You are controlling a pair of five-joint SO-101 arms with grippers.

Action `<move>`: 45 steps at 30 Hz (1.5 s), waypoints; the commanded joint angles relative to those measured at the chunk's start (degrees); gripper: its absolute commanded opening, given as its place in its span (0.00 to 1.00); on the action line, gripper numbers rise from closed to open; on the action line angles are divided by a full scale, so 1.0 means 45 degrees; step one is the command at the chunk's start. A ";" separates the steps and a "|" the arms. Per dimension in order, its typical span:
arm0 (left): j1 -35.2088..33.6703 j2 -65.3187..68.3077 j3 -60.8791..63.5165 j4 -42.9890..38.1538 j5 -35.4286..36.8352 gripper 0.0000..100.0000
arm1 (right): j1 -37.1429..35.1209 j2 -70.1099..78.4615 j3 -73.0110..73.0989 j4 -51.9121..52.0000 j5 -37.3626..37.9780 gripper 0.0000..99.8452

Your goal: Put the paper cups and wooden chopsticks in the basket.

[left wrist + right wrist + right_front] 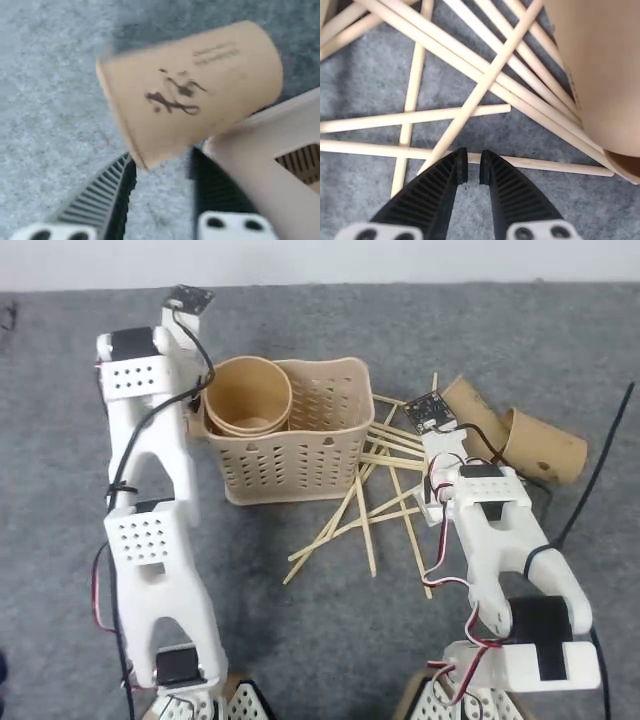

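So, the basket (pixel 300 445) sits upper middle of the high view on the grey worktop (pixel 300 640), with stacked paper cups (pixel 248 395) already in its left end. The left jaws are at the basket's left rim, partly open. A brown cup (pixel 190 90) sits just past their tips beside the basket. It doesn't look gripped, but it's blurry so hard to say. Wooden chopsticks (pixel 365 510) lie scattered just right of the basket. The right jaws are down among them, almost pressed together with nothing between. Upper right, a tipped cup (pixel 472 405) and a second tipped cup (pixel 545 445) lie side by side.
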 commanded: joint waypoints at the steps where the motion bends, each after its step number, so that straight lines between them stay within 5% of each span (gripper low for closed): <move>1: 0.0313 -0.0117 0.0283 -0.0547 0.0117 0.07 | -0.0303 0.0029 0.0020 -0.0127 0.0137 0.06; 9: 0.0215 -0.0254 0.1338 -0.1856 0.0645 0.07 | -0.0303 0.0029 0.0020 -0.0127 0.0137 0.06; 32: -0.1895 0.0449 -0.3858 -0.1504 0.1114 0.06 | -0.0303 0.0029 0.0020 -0.0147 0.0137 0.06; 45: -0.0781 0.3751 -0.5031 -0.2559 0.1602 0.01 | -0.0303 0.0029 0.0020 -0.0147 0.0137 0.06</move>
